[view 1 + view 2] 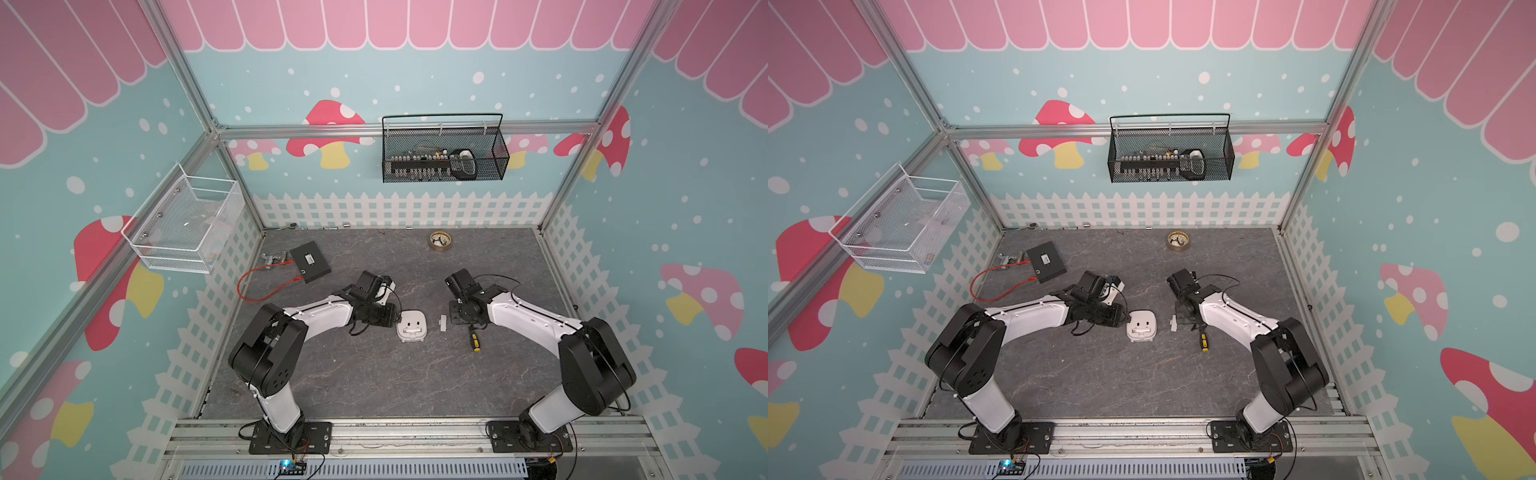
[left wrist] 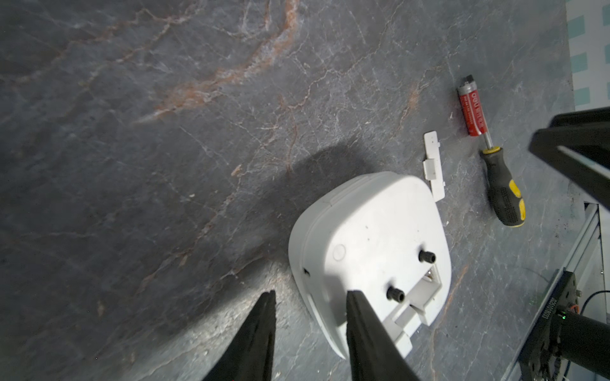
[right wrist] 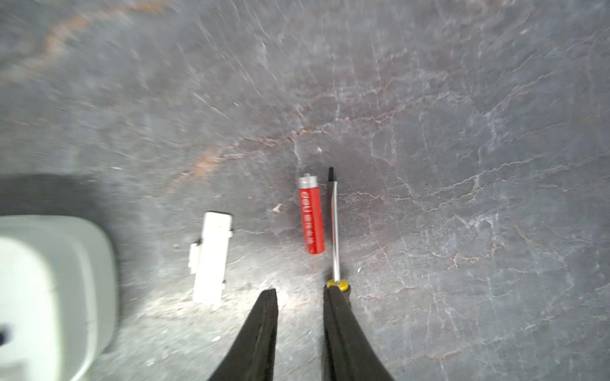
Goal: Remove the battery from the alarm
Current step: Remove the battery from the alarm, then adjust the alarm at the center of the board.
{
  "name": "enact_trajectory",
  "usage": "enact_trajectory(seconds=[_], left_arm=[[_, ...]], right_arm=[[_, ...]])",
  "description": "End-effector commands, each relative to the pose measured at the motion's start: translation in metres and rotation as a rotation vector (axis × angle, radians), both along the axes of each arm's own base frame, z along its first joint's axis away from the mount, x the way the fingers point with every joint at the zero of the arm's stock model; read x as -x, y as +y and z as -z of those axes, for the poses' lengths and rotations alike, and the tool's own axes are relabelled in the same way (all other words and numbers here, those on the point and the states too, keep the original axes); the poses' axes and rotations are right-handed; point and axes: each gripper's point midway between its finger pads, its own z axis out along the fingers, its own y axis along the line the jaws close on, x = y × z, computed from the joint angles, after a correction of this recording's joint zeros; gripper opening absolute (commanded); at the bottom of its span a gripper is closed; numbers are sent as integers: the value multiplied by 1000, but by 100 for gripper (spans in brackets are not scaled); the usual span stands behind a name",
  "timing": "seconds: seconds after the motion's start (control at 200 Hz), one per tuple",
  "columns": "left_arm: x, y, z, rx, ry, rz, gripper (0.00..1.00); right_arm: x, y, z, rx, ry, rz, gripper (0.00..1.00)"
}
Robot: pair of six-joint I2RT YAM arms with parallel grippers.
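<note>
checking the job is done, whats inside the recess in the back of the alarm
No cell shows in the alarm's open recess, only white plastic; a finger of the left gripper hides part. The battery lies beside the screwdriver.

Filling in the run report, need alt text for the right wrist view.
A red battery lies loose on the grey table, close alongside a screwdriver. A white cover plate and the white alarm lie on its other side. The right gripper is open and empty.
</note>
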Motion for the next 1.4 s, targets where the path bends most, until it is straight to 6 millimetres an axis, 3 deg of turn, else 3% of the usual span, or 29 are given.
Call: enact_trajectory(seconds=[0.0, 0.145, 0.32, 0.505, 0.65, 0.82, 0.93, 1.101, 1.396], left_arm=[[1, 1, -12, 10, -29, -7, 39], [4, -3, -18, 55, -24, -8, 39], [7, -1, -13, 47, -17, -25, 39], [-26, 7, -30, 51, -84, -104, 39], [-52, -4, -45, 83, -121, -114, 40], [-68, -28, -39, 121, -100, -81, 39], [-66, -37, -23, 125, -63, -60, 40], [-54, -34, 2, 117, -14, -54, 39], [-21, -21, 18, 122, 37, -36, 39]], right_arm=[[8, 17, -3, -18, 30, -21, 27], [12, 37, 18, -43, 90, -65, 26], [18, 63, 18, -151, 114, -121, 19], [53, 86, 25, -184, 195, -210, 16], [85, 109, 36, -202, 260, -281, 16], [80, 112, 41, -187, 233, -267, 16], [75, 117, 46, -180, 232, -270, 17], [72, 124, 60, -186, 254, -281, 18], [55, 126, 57, -166, 213, -268, 19]])
